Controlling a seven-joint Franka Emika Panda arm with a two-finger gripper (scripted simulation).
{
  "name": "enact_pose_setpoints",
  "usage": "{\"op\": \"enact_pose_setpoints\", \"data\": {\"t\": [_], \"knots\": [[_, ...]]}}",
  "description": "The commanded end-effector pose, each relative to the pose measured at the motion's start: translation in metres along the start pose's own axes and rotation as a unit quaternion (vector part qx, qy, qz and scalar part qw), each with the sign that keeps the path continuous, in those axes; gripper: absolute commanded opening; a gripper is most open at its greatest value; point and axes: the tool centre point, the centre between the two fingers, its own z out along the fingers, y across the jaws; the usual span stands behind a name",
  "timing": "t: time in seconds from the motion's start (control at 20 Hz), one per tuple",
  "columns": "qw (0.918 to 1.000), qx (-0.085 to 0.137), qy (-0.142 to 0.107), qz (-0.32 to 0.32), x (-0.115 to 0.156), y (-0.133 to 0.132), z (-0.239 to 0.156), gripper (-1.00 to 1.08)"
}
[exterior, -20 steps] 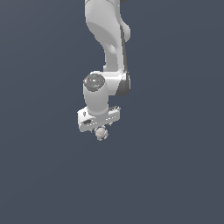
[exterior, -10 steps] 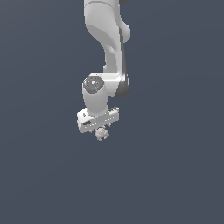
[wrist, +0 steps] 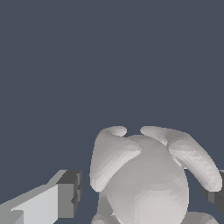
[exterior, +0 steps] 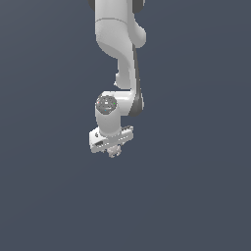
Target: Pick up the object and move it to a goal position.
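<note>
Starting with the exterior view: your white arm (exterior: 119, 49) hangs down from the top of the picture against a flat dark blue-grey backdrop. The gripper (exterior: 113, 151) sits at its low end, pointing down. Right at the fingertips you get the object (exterior: 114, 152), a tiny pale grey-beige lump with small knobs poking out, far smaller than the gripper body. It sits between the fingers, not touching both, with nothing visible beneath it. The jaws are still open around it, not yet holding it.

Wrist view next: the object (wrist: 146, 179) fills the lower middle of the picture. You see a rounded, lumpy body, pale grey, faceted shading. Two long curved lobes sprout from it like ears, one bending to each side. More small bumps show at its base, cut off by the picture edge. One finger (wrist: 48, 203) is clear, white with a dark grey pad, near the object with a little gap showing. The other finger (wrist: 217, 192) is barely in shot, mostly hidden behind a lobe. Contact there is not readable. Background is plain dark blue-grey.
</note>
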Motion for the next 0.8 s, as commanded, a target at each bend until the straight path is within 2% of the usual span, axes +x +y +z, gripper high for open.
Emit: {"op": "enact_pose_setpoints", "data": {"t": [0.0,0.1,0.15,0.75], "knots": [[1.0000,0.000,0.001,0.000,0.0007,0.0005,0.0056,1.00],[1.0000,0.000,0.001,0.000,0.0012,0.0008,0.0064,1.00],[1.0000,0.000,0.001,0.000,0.0012,0.0008,0.0064,-1.00],[1.0000,-0.001,0.001,0.000,0.0014,0.0024,0.0056,-1.00]]}}
